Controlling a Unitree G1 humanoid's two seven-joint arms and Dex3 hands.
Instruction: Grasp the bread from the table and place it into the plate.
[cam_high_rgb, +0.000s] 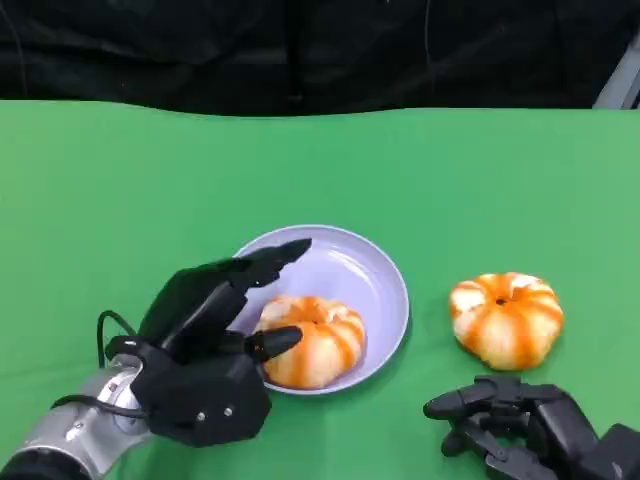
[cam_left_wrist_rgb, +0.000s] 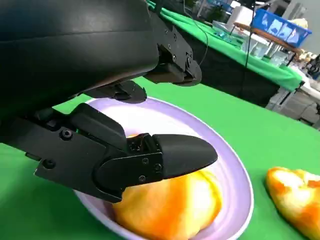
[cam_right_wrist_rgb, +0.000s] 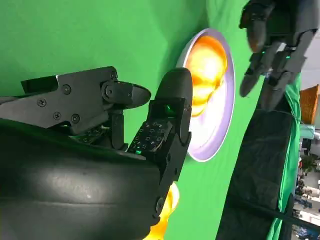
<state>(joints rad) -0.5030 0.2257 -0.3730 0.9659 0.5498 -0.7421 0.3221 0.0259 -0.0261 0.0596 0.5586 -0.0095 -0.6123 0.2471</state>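
One bread (cam_high_rgb: 308, 341) sits in plate (cam_high_rgb: 375, 275); left hand (cam_high_rgb: 205, 350) beside it, fingers spread, holding nothing. Second bread (cam_high_rgb: 506, 318) on desk (cam_high_rgb: 120, 200), right. Right hand (cam_high_rgb: 520, 425) near it, loosely open, empty.

Open green table (cam_high_rgb: 120, 190) surrounds the plate (cam_high_rgb: 380, 275); a second bread (cam_high_rgb: 506, 318) sits beside it.

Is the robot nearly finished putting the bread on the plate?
Partly. One bread already lies in the lilac plate, with the left hand open over it, fingers spread. A second bread sits on the green table beside the plate. The right hand rests near it, holding nothing.
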